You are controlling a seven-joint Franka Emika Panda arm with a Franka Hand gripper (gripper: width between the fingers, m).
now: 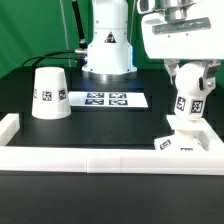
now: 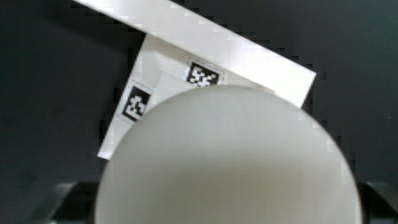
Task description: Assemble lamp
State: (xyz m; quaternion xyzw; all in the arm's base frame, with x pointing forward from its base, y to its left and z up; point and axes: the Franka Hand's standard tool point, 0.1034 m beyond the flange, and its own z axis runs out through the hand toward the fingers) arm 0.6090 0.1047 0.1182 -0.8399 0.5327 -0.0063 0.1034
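Note:
The white bulb [image 1: 190,104] stands upright over the flat square base [image 1: 186,142] at the exterior view's right, its tagged body facing the camera. I cannot tell whether its stem is seated in the base. My gripper [image 1: 195,80] comes down from above and is shut on the bulb's upper part. In the wrist view the bulb's round head [image 2: 214,150] fills most of the frame, with the tagged base [image 2: 164,95] below it. The tapered shade [image 1: 50,92] stands mouth down at the exterior view's left, apart from the gripper.
The marker board [image 1: 107,99] lies flat in the middle, in front of the robot's pedestal [image 1: 107,50]. The long white border rail [image 1: 100,158] runs along the front edge and turns up at both ends; it also shows in the wrist view [image 2: 196,38].

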